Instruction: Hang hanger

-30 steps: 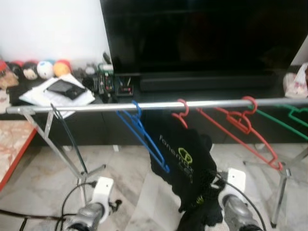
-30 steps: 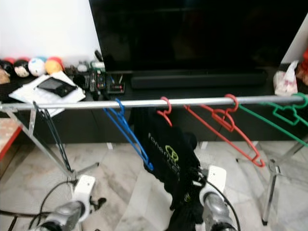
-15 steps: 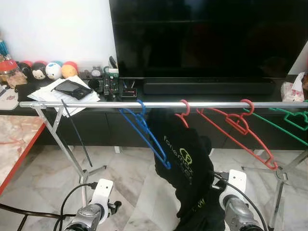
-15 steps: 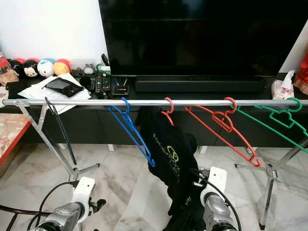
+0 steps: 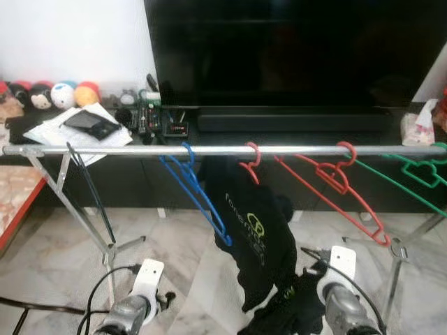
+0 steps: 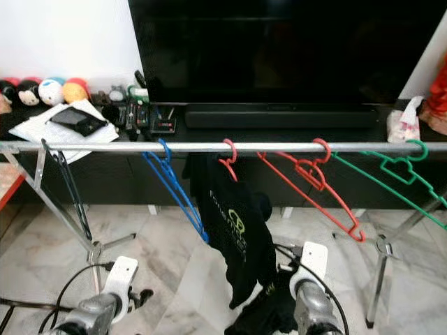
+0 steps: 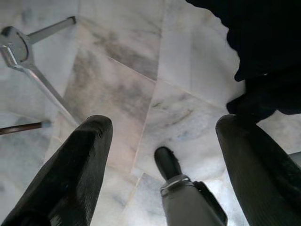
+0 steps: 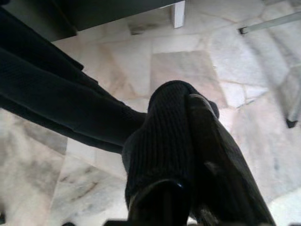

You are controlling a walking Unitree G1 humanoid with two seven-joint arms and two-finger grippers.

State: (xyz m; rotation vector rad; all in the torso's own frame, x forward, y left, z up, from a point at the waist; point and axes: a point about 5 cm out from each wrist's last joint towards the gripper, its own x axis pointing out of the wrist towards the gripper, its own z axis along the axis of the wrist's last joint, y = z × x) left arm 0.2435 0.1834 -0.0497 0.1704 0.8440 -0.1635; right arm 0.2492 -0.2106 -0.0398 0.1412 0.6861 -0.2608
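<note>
Marble floor runs under a silver rail that spans the head view from 9 to 3 o'clock, with a large dark television and a low black desk behind it. On the rail hang a blue hanger, a red hanger carrying a black shirt at centre, a second red hanger toward 3 o'clock, and a green hanger at the far 3 o'clock end. A thin dark hanger hangs near the 9 o'clock end.

Right tool, low at 5 o'clock, is clenched on the black shirt's lower fabric, which bunches between its fingers. Left tool, low at 7 o'clock, is released, fingers spread wide over bare floor, holding nothing.

Papers and small round plush toys lie on the desk at 10 o'clock.
</note>
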